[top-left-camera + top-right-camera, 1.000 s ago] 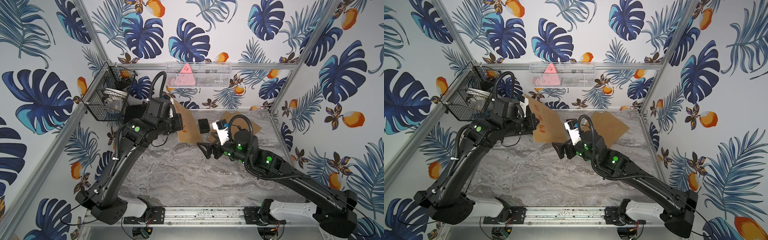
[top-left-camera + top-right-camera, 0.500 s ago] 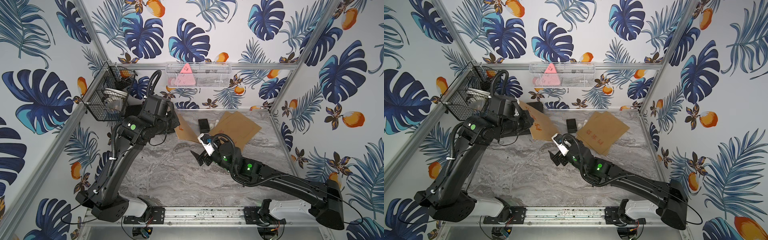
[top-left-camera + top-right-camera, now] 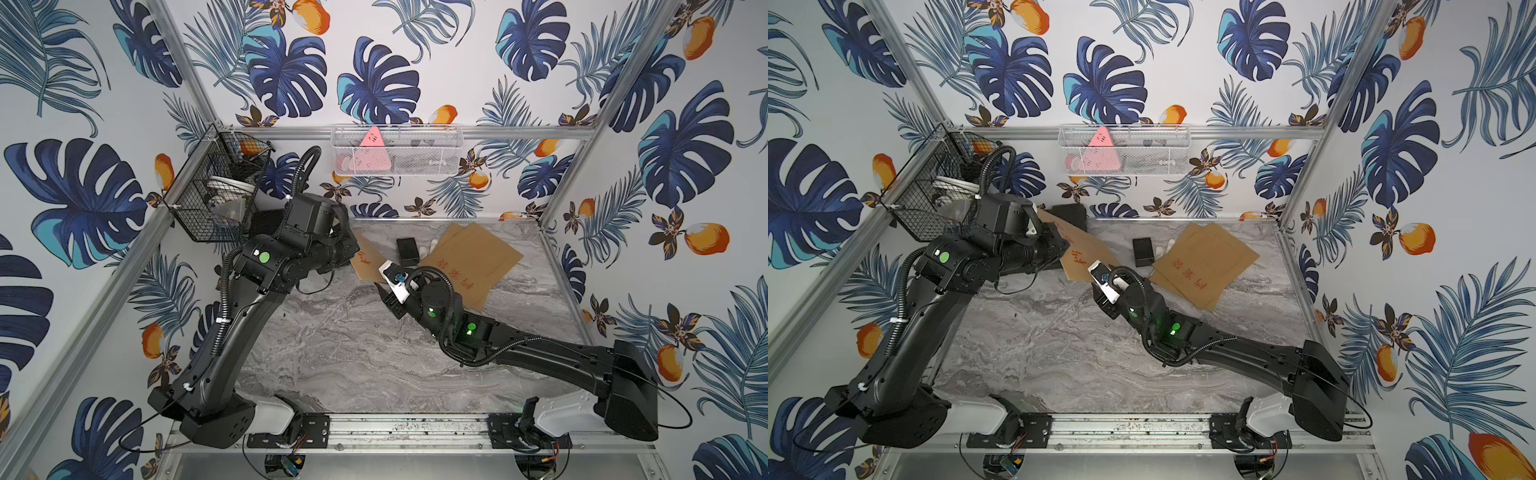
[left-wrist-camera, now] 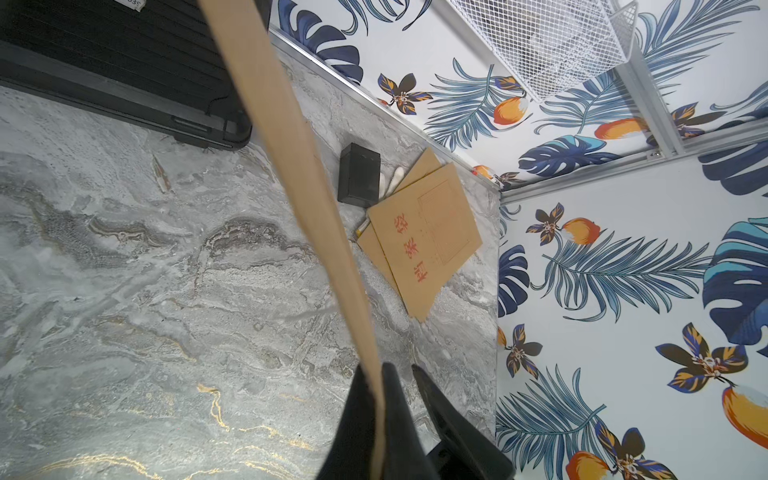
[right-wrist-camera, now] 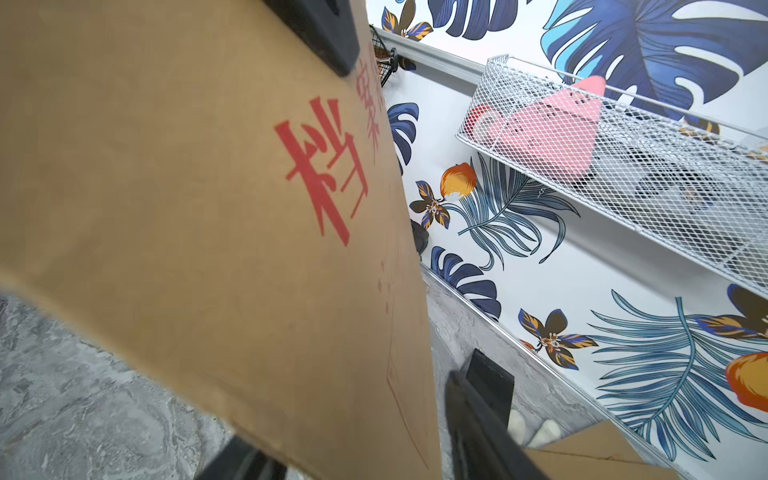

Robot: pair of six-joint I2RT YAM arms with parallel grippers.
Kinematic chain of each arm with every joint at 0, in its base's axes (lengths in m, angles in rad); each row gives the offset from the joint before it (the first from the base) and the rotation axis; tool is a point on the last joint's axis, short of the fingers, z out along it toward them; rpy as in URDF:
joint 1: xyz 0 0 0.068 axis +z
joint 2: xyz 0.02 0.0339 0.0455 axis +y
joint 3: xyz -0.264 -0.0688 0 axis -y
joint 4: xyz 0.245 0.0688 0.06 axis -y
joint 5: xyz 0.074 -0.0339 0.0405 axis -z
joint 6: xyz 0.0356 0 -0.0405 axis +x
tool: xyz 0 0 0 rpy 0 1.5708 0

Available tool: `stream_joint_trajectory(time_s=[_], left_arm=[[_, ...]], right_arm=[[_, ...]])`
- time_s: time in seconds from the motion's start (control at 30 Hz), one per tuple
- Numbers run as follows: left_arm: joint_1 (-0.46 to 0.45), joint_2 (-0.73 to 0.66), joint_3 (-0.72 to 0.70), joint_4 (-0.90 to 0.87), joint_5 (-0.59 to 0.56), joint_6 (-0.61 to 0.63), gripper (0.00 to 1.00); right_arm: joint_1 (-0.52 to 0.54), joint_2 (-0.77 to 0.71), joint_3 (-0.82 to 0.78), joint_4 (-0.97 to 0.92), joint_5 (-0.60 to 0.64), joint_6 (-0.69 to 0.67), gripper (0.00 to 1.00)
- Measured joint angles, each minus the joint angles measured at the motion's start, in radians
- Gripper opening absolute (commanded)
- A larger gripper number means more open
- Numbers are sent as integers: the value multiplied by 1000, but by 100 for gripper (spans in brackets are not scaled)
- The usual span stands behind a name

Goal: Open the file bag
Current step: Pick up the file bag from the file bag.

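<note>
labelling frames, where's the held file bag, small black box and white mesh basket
held file bag (image 3: 1079, 257), in a top view, brown face beside red print
small black box (image 3: 1143, 252), in a top view, top face
white mesh basket (image 3: 1177, 160), in a top view, front mesh wall

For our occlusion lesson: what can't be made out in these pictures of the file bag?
Whether the right claw grips the file bag: right wrist view, bag covers its tips.
Its flap: top views, left arm covers part; left wrist view, edge-on.
Black basket contents: top views, mesh hides them.
</note>
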Motion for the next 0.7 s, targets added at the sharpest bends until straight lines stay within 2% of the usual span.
stream_joint_trajectory(time_s=[0.23, 0.37, 0.5, 0.57, 0.6, 0.63, 0.67, 0.7], left_arm=[[1, -6, -13, 0, 6, -19, 0], [1, -10, -21, 1, 10, -22, 0], [1, -19, -32, 3, 8, -23, 0], [1, -21, -32, 4, 9, -23, 0], [0, -23, -34, 4, 9, -22, 5], [0, -27, -39, 6, 9, -17, 16], [0, -32, -43, 7, 10, -11, 32], [0, -40, -49, 14, 11, 11, 56]], right_arm=[[0, 23, 0, 22, 6, -19, 34], [0, 31, 0, 30, 8, -25, 22], [0, 31, 0, 34, 11, -25, 2], [0, 30, -5, 45, 14, -18, 0], [0, 29, -7, 46, 15, -17, 0], [1, 26, -8, 45, 18, -13, 0], [1, 19, -8, 42, 18, -8, 0], [1, 9, -8, 34, 23, -1, 0]])
